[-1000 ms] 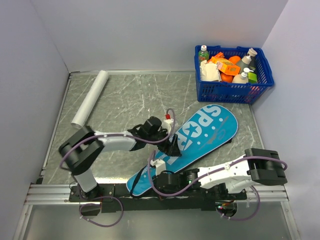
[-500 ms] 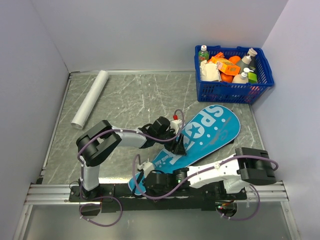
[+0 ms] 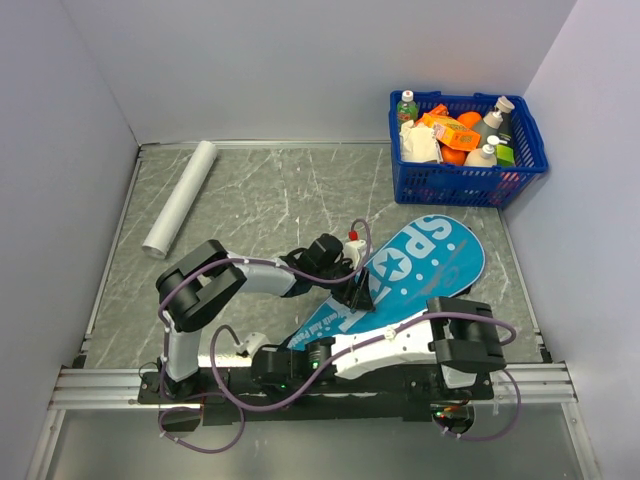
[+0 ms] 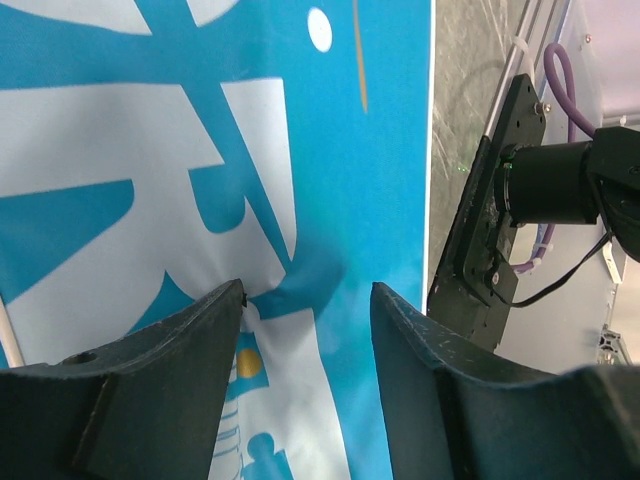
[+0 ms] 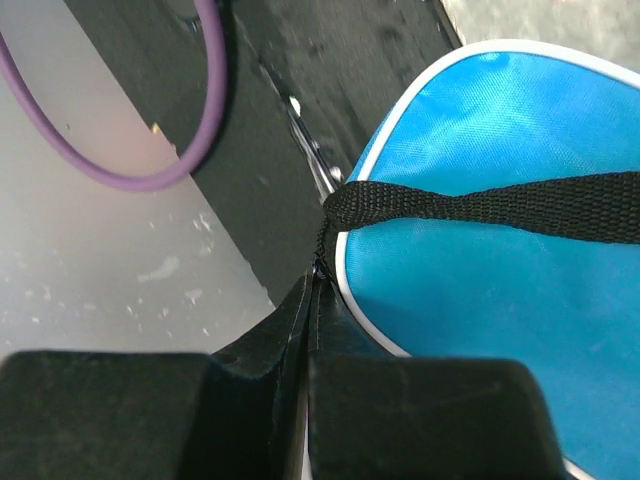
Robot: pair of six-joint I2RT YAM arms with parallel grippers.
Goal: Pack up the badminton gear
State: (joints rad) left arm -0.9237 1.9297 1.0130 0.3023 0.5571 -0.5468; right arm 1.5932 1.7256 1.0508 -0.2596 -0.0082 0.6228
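Half open, the left end effector (image 4: 308, 300) is best pressed onto the teal bag (image 4: 150, 150) while its tip, pinched tight in the right end effector (image 5: 315, 285), is drawn slowly.

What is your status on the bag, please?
Left gripper open, on bag. Right gripper shut at its strap end. Basket apart, beyond bag.

Bag (image 3: 430, 262): long, racket-shaped, teal fabric, white piping round edge. White SPORT lettering, star and dots on top face. Lies on table on diagonal: wide rounded head far-right, narrow end near-left, close to table's near edge and partly hidden in top view. Small pucker in fabric partway along top face. Black webbing strap (image 5: 480, 210) fixed at rim of narrow end, lying across blue fabric.
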